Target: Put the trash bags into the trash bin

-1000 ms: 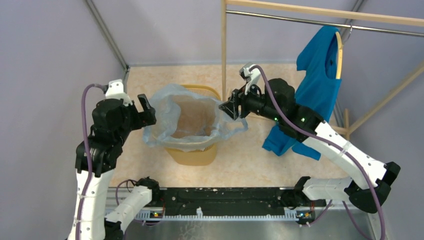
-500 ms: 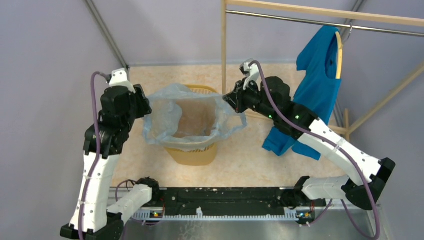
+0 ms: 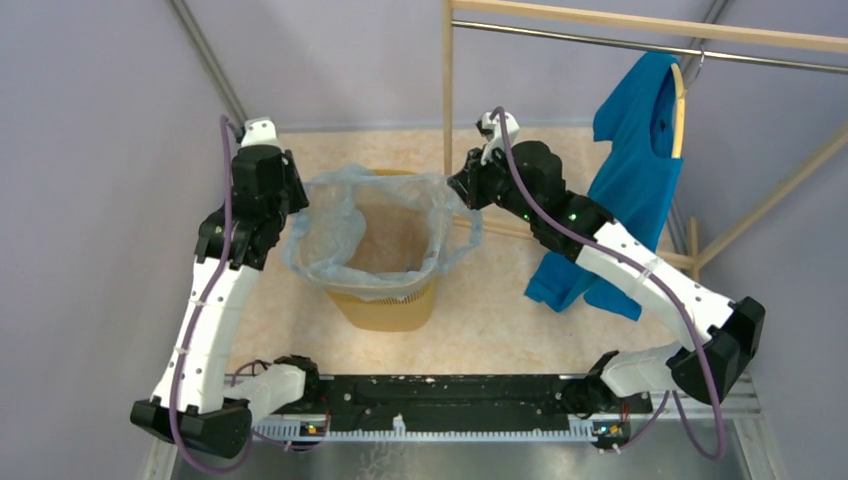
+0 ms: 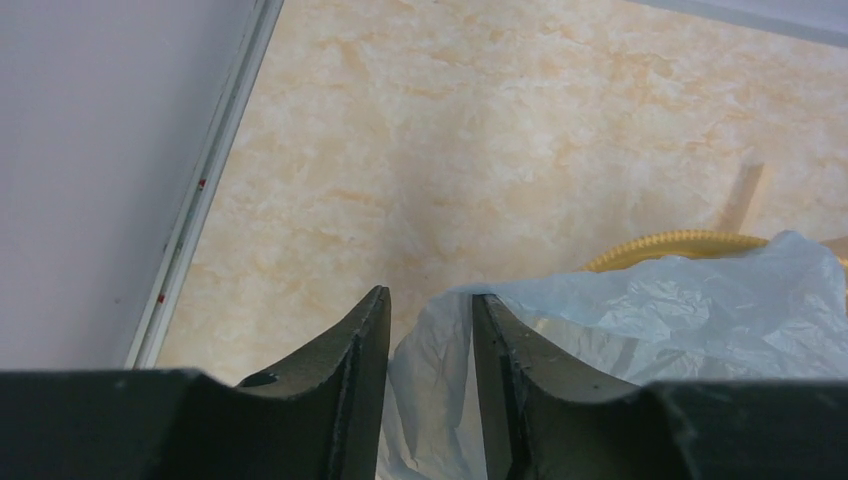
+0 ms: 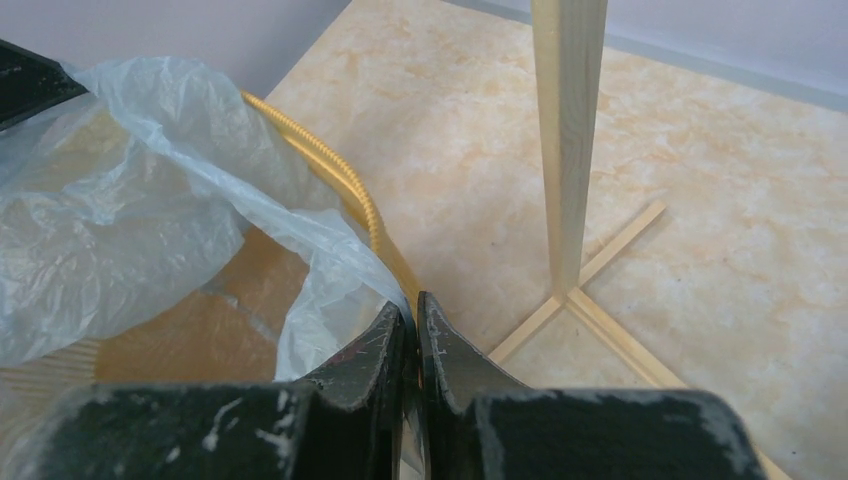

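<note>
lining step: bag drapes over bin mouth. right fingers pinch its far-right edge. left fingers spread around the left edge, unclamped. next: clamp, stretch it open.

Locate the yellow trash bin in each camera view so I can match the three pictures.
Top external: the trash bin stands at centre, its mouth lined with film.
Left wrist: only an arc of its rim shows, at right, mid-height, behind the film.
Right wrist: its rim curves from upper left down toward bottom centre.
Shared landmark: the pale trash bag draped over the rim in all three.
</note>
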Available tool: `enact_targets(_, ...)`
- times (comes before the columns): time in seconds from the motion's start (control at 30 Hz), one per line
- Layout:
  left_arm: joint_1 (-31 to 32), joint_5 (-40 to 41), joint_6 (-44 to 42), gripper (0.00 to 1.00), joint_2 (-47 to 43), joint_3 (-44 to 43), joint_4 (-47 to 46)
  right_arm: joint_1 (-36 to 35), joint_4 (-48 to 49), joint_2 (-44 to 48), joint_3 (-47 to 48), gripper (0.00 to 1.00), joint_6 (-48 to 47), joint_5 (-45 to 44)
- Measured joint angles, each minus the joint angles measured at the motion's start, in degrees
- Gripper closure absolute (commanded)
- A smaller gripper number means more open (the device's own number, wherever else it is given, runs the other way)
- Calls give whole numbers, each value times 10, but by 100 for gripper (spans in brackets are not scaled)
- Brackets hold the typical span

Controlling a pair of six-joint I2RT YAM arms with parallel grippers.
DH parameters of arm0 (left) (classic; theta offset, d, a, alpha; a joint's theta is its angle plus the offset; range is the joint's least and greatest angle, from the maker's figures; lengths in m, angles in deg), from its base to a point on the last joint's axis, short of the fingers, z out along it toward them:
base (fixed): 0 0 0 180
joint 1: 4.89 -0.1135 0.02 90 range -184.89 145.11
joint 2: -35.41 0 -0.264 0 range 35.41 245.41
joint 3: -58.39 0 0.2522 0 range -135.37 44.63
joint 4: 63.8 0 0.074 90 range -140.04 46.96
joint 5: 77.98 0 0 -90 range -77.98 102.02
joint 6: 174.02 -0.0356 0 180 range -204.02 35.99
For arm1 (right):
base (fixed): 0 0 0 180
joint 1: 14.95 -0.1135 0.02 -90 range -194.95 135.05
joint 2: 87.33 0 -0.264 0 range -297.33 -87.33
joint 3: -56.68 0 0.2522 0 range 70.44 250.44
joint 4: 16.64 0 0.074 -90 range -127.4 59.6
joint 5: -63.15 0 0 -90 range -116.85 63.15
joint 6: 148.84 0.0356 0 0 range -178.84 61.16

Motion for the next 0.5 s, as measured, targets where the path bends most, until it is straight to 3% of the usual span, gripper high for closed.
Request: enact_targets(0.5, -27, 19, -16, 68, 41, 24, -54, 7, 52, -83, 17, 94, -5, -3)
